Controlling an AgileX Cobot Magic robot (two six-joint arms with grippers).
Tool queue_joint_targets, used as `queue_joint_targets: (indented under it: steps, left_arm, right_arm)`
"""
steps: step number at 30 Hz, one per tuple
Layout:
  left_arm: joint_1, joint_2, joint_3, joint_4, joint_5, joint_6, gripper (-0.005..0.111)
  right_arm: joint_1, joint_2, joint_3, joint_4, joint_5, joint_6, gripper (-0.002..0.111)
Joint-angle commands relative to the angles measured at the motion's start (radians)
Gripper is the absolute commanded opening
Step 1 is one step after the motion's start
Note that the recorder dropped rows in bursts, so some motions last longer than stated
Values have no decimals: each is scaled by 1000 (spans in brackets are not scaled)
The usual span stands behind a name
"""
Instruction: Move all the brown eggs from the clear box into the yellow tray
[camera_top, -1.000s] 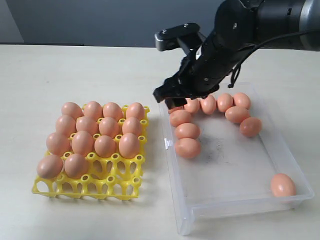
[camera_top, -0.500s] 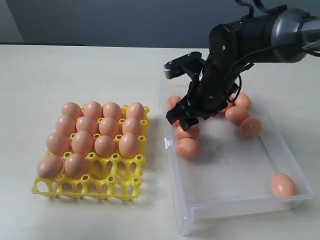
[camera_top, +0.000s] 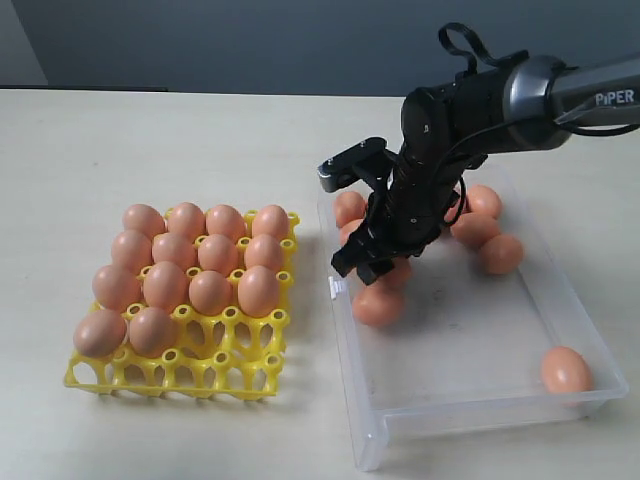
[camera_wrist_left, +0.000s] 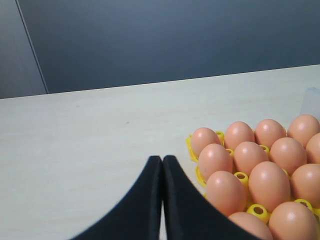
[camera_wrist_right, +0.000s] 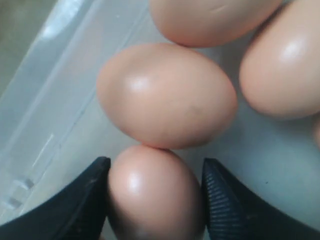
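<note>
**R CLAW ASTRIDE ONE EGG BY BOX'S LEFT WALL; LIFT NOT BEGUN**

Items taken L to R as in exterior view.

Left gripper (camera_wrist_left: 161, 160): not seen in exterior view; own wrist view shows fingers pressed together, empty, near the tray.

Yellow tray (camera_top: 215, 378): fourteen brown eggs (camera_top: 210, 290) seated in rear rows; front cups vacant.

Clear box (camera_top: 480, 412): just right of tray; several eggs loose inside, most toward far wall; one alone at near right corner.

Right gripper (camera_top: 366, 268): down inside box, close to its left wall; pads either side of target egg (camera_wrist_right: 152, 195); no gap visible at either pad, so closed onto it; egg appears to rest on box floor.

Key relation: egg sits directly between pads; long axis approx. along the fingers, not across the gap; neighbour egg (camera_wrist_right: 167, 95) touches its far end.

Judgement: R arm is the nearer; straight-up lift advisable so neighbour is not dragged; then carry left to vacant cups.
</note>
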Motion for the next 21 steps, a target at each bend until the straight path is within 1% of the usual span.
queue_joint_targets:
  steps: [1, 2, 4, 7, 8, 9, 11, 14, 15, 17, 21]
  left_arm:
    - [-11, -5, -1, 1, 0, -1, 0]
    - [-11, -5, -1, 1, 0, -1, 0]
    - [-11, -5, -1, 1, 0, -1, 0]
    - [-11, -5, -1, 1, 0, -1, 0]
    - [-11, -5, -1, 1, 0, -1, 0]
    - [-11, -5, -1, 1, 0, -1, 0]
    - [-11, -5, -1, 1, 0, -1, 0]
    - [-11, -5, -1, 1, 0, -1, 0]
    - [-11, -5, -1, 1, 0, -1, 0]
    - [-11, -5, -1, 1, 0, -1, 0]
    - [-11, -5, -1, 1, 0, -1, 0]
  right_arm:
    - [-5, -13, 0, 2, -6, -8, 4]
    - [-5, -22, 0, 2, -6, -8, 0]
    - [-5, -70, 0, 2, 8, -4, 3]
    - [-5, -176, 0, 32, 6, 37, 3]
    - [-3, -243, 0, 140, -31, 35, 3]
    - [2, -272, 0, 199, -58, 24, 3]
    - [42, -327, 5, 455, -135, -144, 2]
    - [115, -288, 5, 780, -124, -396, -1]
    - [155, -253, 5, 903, -124, -497, -1]
    - [197, -208, 5, 996, -121, -571, -1]
    - [263, -124, 5, 997, -122, -572, -1]
